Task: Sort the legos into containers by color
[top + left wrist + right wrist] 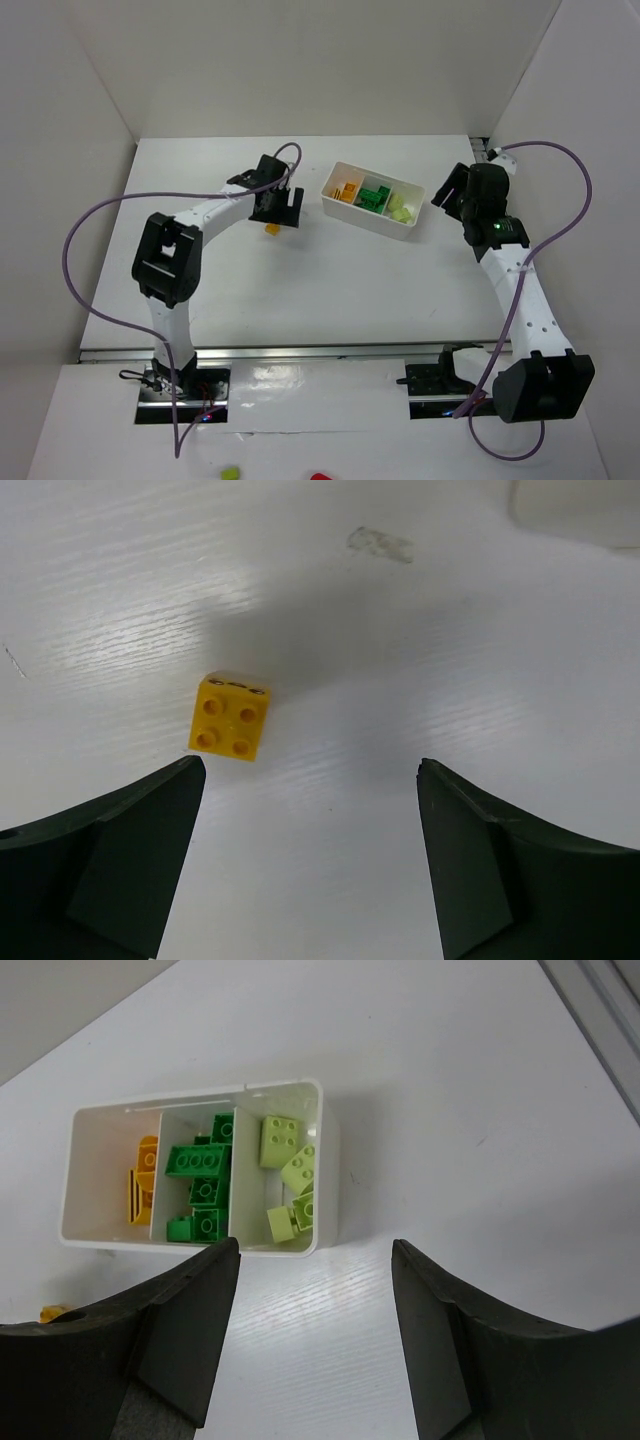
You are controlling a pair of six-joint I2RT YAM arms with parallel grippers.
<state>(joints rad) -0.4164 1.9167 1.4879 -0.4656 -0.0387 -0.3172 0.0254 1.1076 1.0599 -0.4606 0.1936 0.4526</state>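
One orange-yellow lego [229,716] lies studs-up on the white table, also seen as an orange-yellow speck [271,229] under the left arm's head. My left gripper [311,770] hovers over it, open, the brick just beyond the left fingertip [185,780] and touching neither finger. The white container [372,199] stands at the back centre with three compartments: orange-yellow legos [144,1183] in one end, dark green legos [203,1185] in the middle, pale yellow-green legos [290,1175] in the other end. My right gripper [316,1250] hangs open and empty just short of the container's pale-green end.
White walls close in the table at the back and both sides. A corner of the container [575,510] shows at the top right of the left wrist view. Purple cables loop off both arms. A green piece [230,472] and a red piece [320,477] lie below the table's front rail.
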